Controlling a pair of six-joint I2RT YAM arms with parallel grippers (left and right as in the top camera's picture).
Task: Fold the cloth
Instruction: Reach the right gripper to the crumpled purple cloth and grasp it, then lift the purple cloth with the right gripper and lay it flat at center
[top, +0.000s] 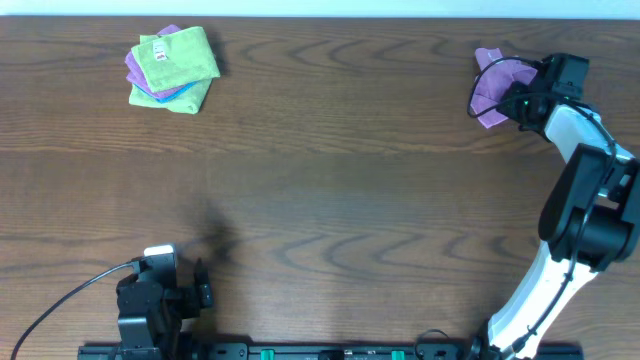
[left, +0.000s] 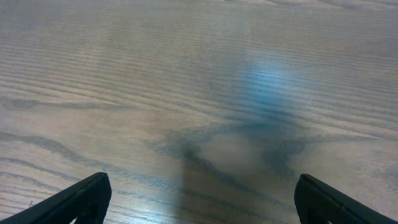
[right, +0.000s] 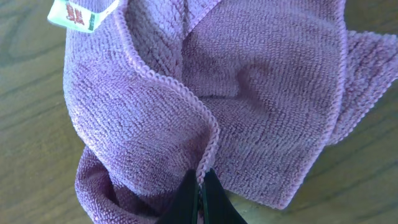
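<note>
Right fingers (right: 185, 202) pinch the bunched cloth (right: 261, 93), apparently elongated front to back.

Nothing legible anywhere, tbh. The white tag (right: 74, 14) at a corner of the purple cloth (right: 261, 93) has red print on it, but it's too blurred to read. Over on the stack, the small label (top: 160, 55) on the green cloth (top: 188, 50) shows a red speck, way too small to make out.
</note>
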